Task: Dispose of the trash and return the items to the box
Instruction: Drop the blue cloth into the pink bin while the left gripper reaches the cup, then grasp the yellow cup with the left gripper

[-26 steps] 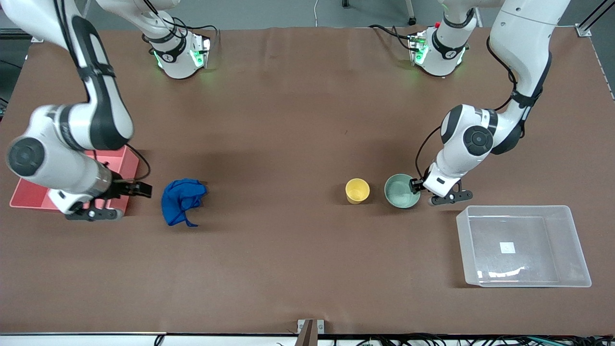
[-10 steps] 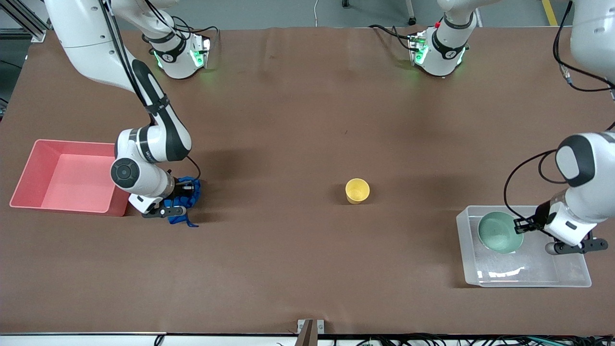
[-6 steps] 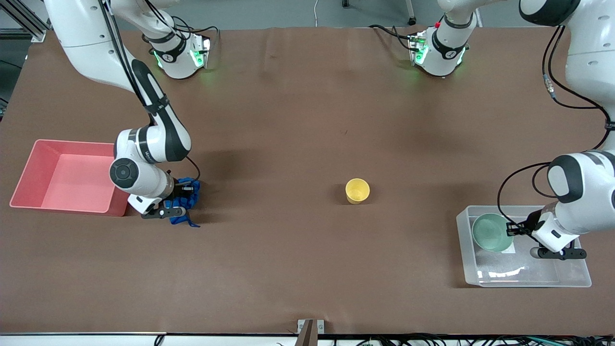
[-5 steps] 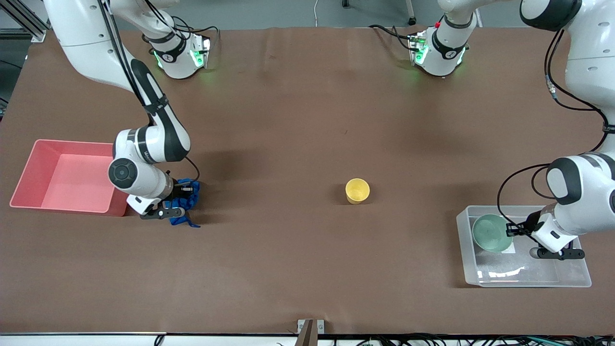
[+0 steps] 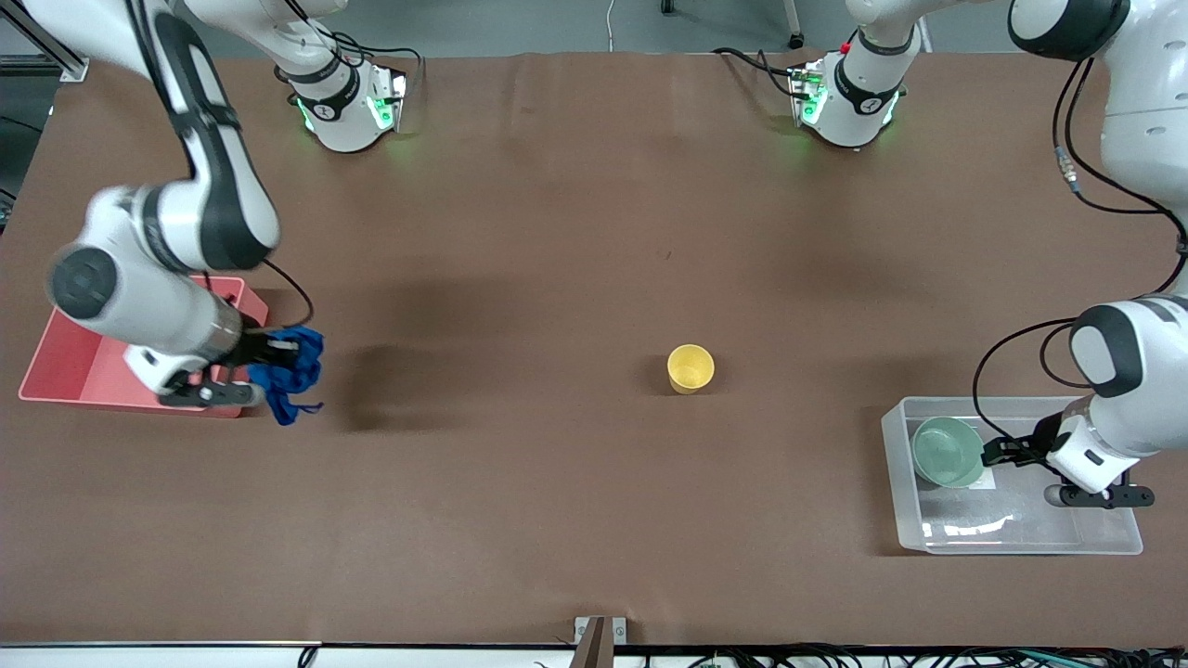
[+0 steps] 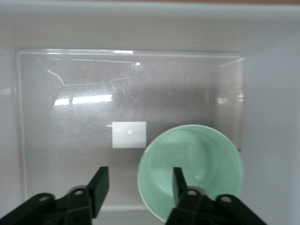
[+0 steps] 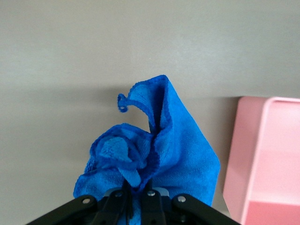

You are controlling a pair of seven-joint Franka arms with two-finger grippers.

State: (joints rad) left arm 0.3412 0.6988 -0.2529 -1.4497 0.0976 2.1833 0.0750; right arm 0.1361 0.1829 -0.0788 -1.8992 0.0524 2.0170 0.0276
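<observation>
The trash, a bunched royal-blue rag point(image 5: 290, 373), hangs in the air from my right gripper point(image 5: 278, 353), which is shut on it over the table beside the pink bin's corner. In the right wrist view the rag point(image 7: 157, 152) bulges out past the right gripper point(image 7: 138, 196). The mint-green bowl point(image 5: 947, 452) rests inside the clear box point(image 5: 1012, 520). My left gripper point(image 5: 995, 452) hovers open at the bowl's rim. In the left wrist view the left gripper point(image 6: 139, 178) has one finger over the bowl point(image 6: 197, 168) and one outside it. The yellow cup point(image 5: 690, 368) stands mid-table.
A pink bin point(image 5: 42, 371) sits at the right arm's end of the table, partly under that arm, and its wall point(image 7: 267, 159) shows next to the rag. A white sticker point(image 6: 129, 134) marks the box floor point(image 6: 70, 122) beside the bowl.
My right gripper has lifted the rag off the table and carried it toward the pink bin. My left gripper has opened and let go of the bowl in the box.
</observation>
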